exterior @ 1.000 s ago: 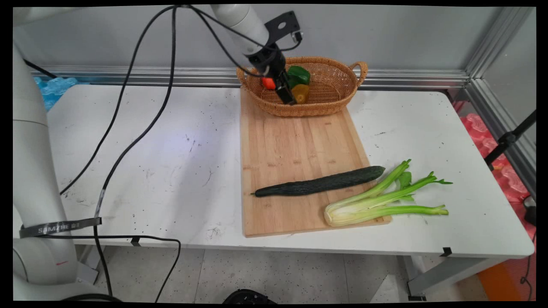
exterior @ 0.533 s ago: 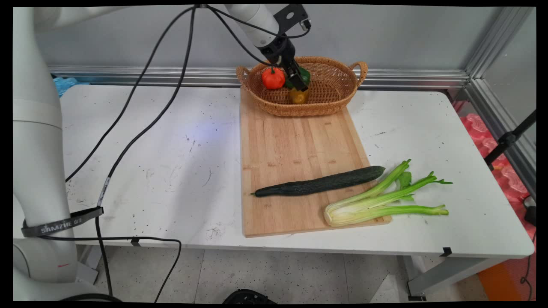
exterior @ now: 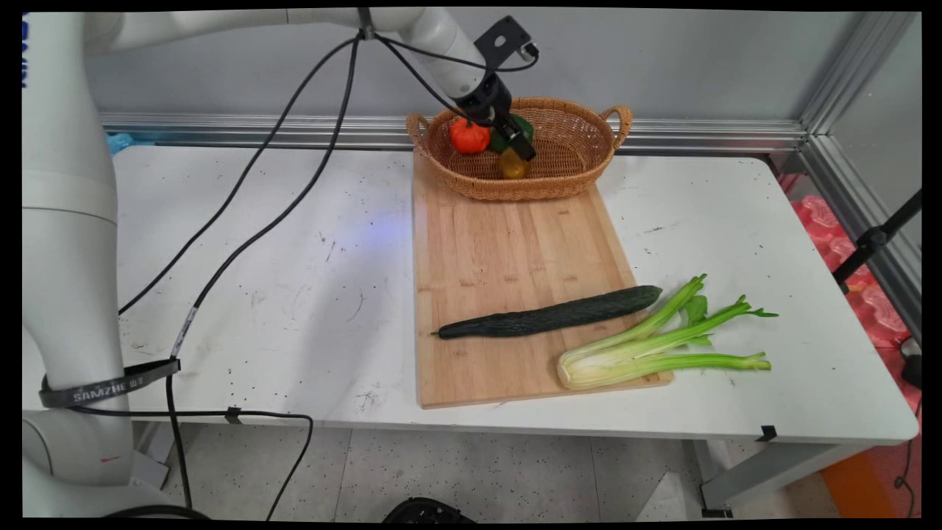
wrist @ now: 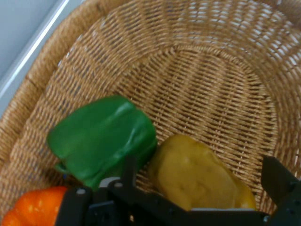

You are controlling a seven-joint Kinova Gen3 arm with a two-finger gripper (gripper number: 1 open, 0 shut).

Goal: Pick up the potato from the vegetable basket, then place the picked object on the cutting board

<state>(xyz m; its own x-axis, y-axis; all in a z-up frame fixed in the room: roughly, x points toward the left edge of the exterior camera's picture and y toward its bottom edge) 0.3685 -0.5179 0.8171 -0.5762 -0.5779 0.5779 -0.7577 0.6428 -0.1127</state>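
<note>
A wicker basket at the far end of the cutting board holds a red-orange pepper, a green pepper and a yellow pepper. My gripper reaches down into the basket, just above the yellow pepper. In the hand view the gripper is open. Its fingers stand on either side of the yellow pepper. The green pepper lies just left of it, and the orange one is at the bottom left corner. The basket's weave fills the rest of the view.
A long dark cucumber lies across the near part of the board. A bunch of celery lies over the board's near right corner. Black cables hang from the arm over the table's left half. The white table ends at a metal rail by the wall.
The gripper has shifted to the right inside the basket and sunk a little. The red-orange pepper, half hidden behind the hand before, now shows fully.
</note>
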